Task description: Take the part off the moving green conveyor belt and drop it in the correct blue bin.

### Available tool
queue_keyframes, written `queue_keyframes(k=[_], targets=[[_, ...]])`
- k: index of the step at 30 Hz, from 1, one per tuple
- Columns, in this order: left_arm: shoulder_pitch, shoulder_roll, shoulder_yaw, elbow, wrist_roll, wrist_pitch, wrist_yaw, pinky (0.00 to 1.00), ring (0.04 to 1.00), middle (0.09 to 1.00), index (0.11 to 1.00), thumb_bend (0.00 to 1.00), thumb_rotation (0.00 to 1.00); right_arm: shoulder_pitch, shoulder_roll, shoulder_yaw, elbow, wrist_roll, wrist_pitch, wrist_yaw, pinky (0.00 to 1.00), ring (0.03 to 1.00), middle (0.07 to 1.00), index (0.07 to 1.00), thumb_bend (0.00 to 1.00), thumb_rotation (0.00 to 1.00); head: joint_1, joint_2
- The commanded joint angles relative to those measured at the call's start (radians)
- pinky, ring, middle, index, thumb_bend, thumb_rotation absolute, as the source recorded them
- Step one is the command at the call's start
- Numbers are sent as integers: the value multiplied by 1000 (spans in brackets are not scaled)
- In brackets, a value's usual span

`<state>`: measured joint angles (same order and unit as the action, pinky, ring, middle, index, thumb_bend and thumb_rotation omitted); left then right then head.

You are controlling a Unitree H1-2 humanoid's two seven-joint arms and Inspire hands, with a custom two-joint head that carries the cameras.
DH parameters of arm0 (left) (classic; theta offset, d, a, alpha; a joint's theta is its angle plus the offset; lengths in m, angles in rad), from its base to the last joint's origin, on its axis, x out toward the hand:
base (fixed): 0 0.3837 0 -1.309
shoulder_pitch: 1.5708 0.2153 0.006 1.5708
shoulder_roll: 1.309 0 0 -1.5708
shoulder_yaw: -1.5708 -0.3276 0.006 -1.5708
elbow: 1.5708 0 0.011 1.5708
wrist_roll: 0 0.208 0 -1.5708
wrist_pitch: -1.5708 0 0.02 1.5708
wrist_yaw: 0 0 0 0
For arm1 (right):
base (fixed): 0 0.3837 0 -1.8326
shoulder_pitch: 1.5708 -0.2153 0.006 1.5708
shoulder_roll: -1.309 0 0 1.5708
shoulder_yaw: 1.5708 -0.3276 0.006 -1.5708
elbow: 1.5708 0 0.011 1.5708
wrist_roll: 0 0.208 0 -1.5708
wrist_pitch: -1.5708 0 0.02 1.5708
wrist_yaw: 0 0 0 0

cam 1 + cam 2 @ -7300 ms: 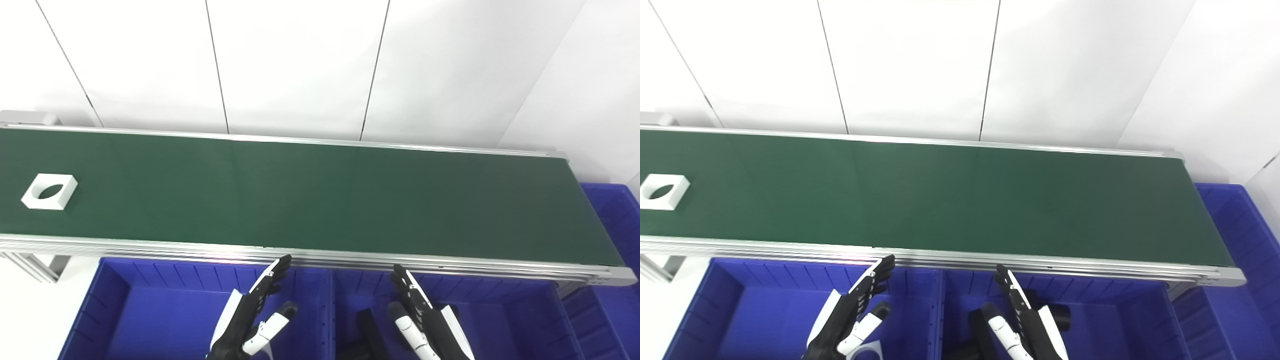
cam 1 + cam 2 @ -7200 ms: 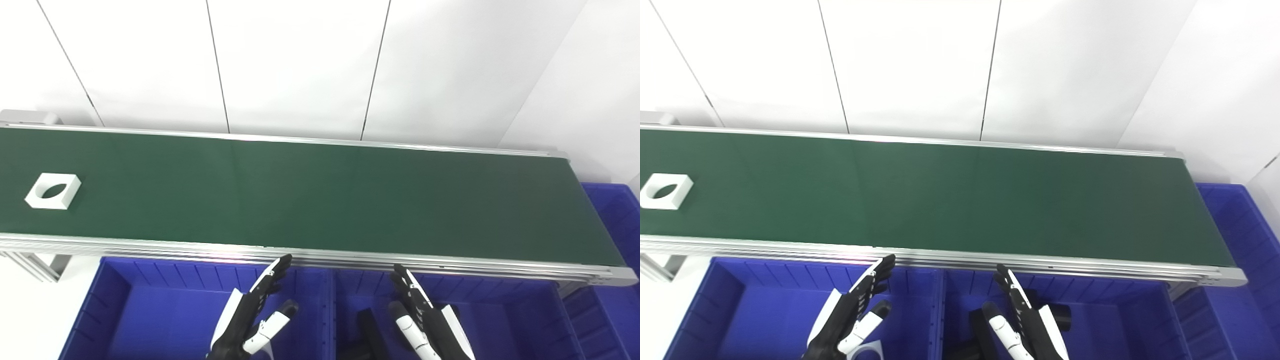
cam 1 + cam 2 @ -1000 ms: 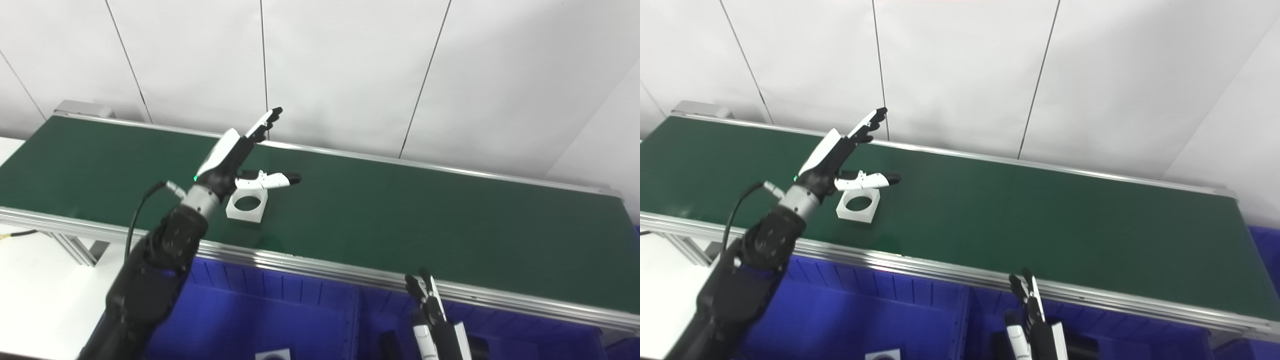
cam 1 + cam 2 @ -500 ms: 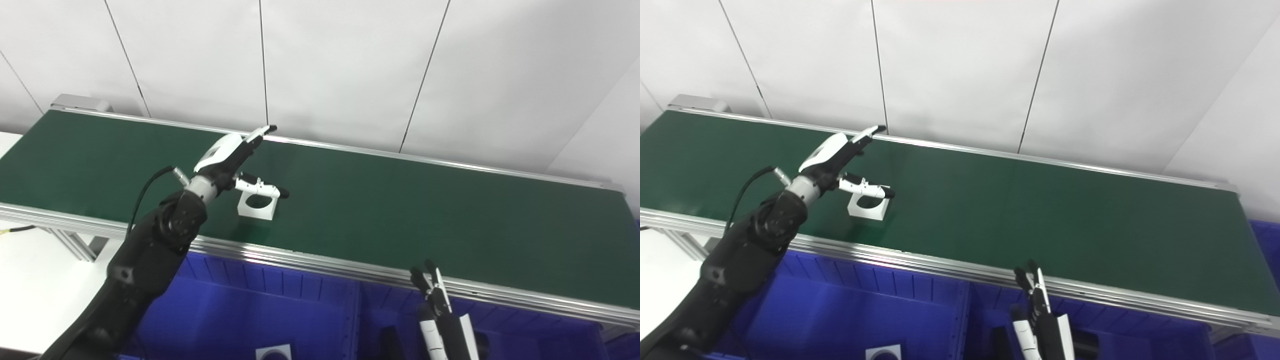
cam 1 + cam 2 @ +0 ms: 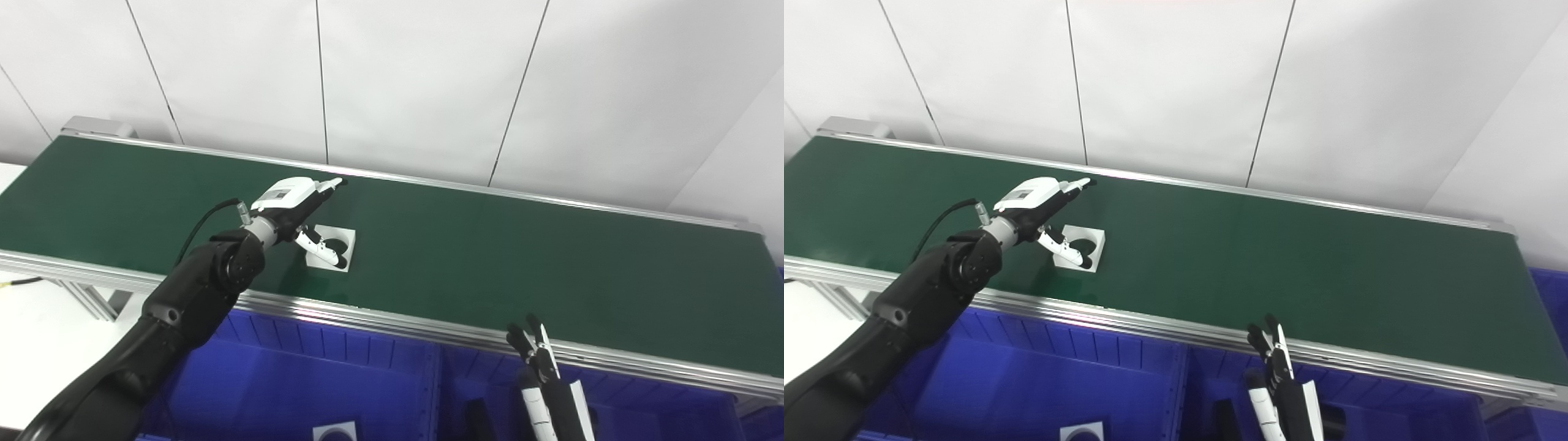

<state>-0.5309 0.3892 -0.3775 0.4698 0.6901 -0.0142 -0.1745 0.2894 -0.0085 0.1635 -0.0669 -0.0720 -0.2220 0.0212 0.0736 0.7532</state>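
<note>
Part (image 5: 331, 246): white square block with a round hole through its middle, lying flat on the green conveyor belt (image 5: 490, 257), nearer the belt's front rail. Left hand (image 5: 294, 205): stretched over the belt, fingers spread above the block's far side, thumb reaching down at its hole; holding nothing. Right hand (image 5: 542, 380): low over the blue bin (image 5: 343, 373) in front of the belt, fingers straight and apart, empty, well apart from the block.

White wall panels (image 5: 416, 79) with dark vertical seams; a white tabletop (image 5: 37, 318) lower left.
</note>
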Motion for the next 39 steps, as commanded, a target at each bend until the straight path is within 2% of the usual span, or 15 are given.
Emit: queue_keyframes(k=[1,7,11,13,17,19,20,21,22,24,31,33,35,37,39], targets=[[-52,20,-8,-23,19,-28,15,974,963,947,957,913,265,-10,1,-3,-24,8,-56,6,994,925,918,1000,693,899,2,3],[-56,15,-45,-16,36,-15,-27,978,954,948,956,893,219,-9,1,-6,-33,6,-48,6,994,931,923,1000,698,901,7,13],[-54,0,-44,-5,34,4,-31,945,935,934,927,824,101,-9,3,-7,-38,12,-49,7,997,928,922,1000,704,894,6,19],[-50,-13,-24,10,3,-10,-19,839,877,894,874,774,17,-7,3,-8,-44,12,-44,7,999,930,922,1000,707,892,6,24],[-43,-30,-4,35,-32,-66,13,675,751,807,789,726,1,-5,4,-10,-55,8,-32,5,1000,930,922,1000,706,891,5,32],[-42,-34,-12,42,-30,-88,29,584,652,724,706,660,0,-6,6,-11,-59,3,-29,2,1000,930,918,1000,710,894,5,37],[-41,-35,-15,43,-29,-93,33,513,532,617,622,580,0,-6,6,-12,-60,1,-29,1,995,927,917,1000,713,897,5,37],[-41,-39,-20,42,-24,-77,24,476,471,562,579,539,0,-6,8,-12,-63,2,-26,0,993,926,916,1000,714,899,5,41],[-42,-42,-23,42,-21,-65,17,346,429,529,528,516,0,-6,9,-13,-64,3,-23,0,978,922,915,1000,723,896,5,42],[-42,-46,-27,35,-22,-48,-2,280,375,485,530,498,0,-6,10,-14,-65,2,-23,0,969,919,914,1000,725,895,4,41],[-40,-52,-33,12,-16,-15,-21,233,399,494,495,501,0,-8,14,-18,-60,-10,-28,-6,975,913,907,1000,730,902,9,46],[-41,-51,-29,3,-21,-3,-28,193,274,478,490,516,0,-11,14,-19,-58,-8,-29,-4,978,914,907,1000,736,906,10,45],[-44,-49,-27,-6,-22,9,-38,237,307,478,489,520,0,-12,14,-20,-57,-4,-28,-3,972,915,908,1000,735,906,11,44],[-47,-45,-24,-1,-23,-3,-29,375,394,505,497,505,0,-13,15,-20,-57,-8,-26,-3,971,917,908,1000,734,904,9,44],[-48,-41,-20,2,-28,-22,-19,401,404,509,504,502,0,-14,17,-20,-56,-11,-26,-5,966,916,908,1000,736,907,8,43]])
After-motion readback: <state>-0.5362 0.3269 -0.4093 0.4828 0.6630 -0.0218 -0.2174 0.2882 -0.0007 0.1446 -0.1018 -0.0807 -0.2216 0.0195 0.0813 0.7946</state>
